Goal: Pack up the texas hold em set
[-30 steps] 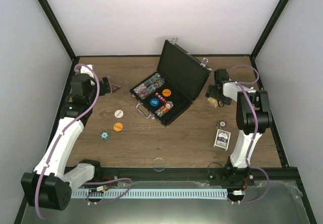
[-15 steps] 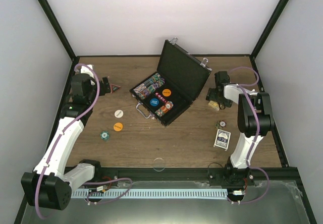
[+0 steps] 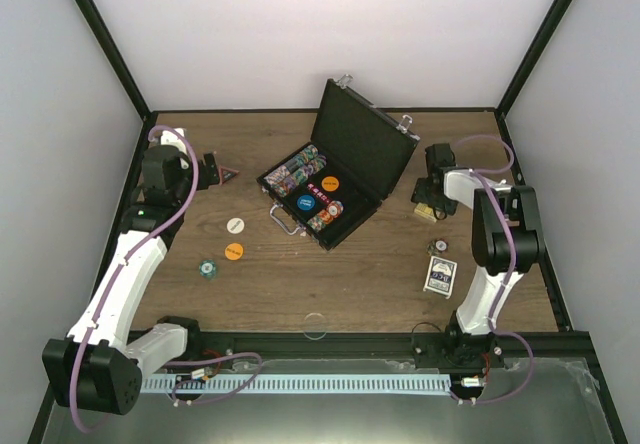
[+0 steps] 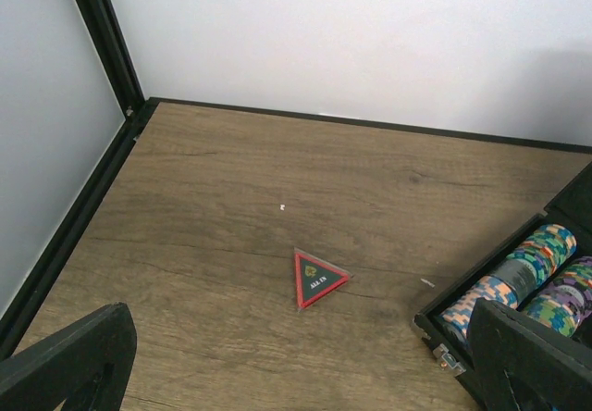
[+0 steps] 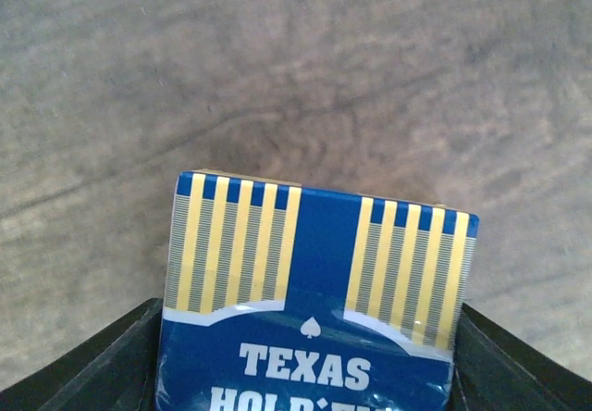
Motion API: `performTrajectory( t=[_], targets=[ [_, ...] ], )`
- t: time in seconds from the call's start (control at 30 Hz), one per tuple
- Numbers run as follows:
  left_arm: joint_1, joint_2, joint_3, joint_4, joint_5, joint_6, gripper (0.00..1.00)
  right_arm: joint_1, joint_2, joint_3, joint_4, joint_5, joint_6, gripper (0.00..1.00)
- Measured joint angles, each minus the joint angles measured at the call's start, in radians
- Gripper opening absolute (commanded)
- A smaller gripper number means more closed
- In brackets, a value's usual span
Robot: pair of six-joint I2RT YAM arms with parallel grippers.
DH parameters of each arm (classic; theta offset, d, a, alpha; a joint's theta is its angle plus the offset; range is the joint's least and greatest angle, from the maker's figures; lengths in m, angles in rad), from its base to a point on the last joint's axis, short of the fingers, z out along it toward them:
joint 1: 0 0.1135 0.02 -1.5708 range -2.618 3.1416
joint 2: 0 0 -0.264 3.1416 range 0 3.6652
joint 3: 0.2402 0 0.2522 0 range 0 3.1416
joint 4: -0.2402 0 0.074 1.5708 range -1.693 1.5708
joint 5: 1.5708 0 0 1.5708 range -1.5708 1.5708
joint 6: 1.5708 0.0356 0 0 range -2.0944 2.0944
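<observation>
The right tool point(image 3: 428, 207) is clenched on a blue-and-yellow card box point(image 5: 314, 281), gripping it at both sides; against a second ago it has eased a little toward the near edge, its elbow swinging out right, and it stays just right of the open case point(image 3: 365, 149); so the box is in hand but not packed, and I judge the carry into the case comes next. The box's striped end points away from the tool, its long axis seemingly in line with the tool's reach; the rest is out of frame. The case runs far-left to near-right, lid raised on its far-right side. The left tool point(image 3: 212, 171) hangs unmoved, spread wide, over a triangular marker point(image 4: 319, 280) on the table point(image 3: 380, 274).
</observation>
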Motion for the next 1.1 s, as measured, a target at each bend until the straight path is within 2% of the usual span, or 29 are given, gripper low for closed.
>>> performTrajectory(
  t=[0.27, 0.47, 0.73, 0.9, 1.1],
  targets=[
    [0.000, 0.000, 0.000, 0.000, 0.000, 0.000, 1.00, 0.005, -0.154, -0.056, -0.084, 0.034, 0.011, 0.68],
    [0.000, 0.000, 0.000, 0.000, 0.000, 0.000, 1.00, 0.005, -0.407, -0.050, -0.112, 0.048, 0.008, 0.65],
    [0.000, 0.000, 0.000, 0.000, 0.000, 0.000, 1.00, 0.058, -0.708, -0.031, -0.082, -0.057, -0.049, 0.64],
    [0.000, 0.000, 0.000, 0.000, 0.000, 0.000, 1.00, 0.213, -0.757, -0.003, -0.058, -0.154, -0.109, 0.63],
    [0.000, 0.000, 0.000, 0.000, 0.000, 0.000, 1.00, 0.573, -0.708, -0.074, -0.030, -0.207, -0.108, 0.62]
  ],
)
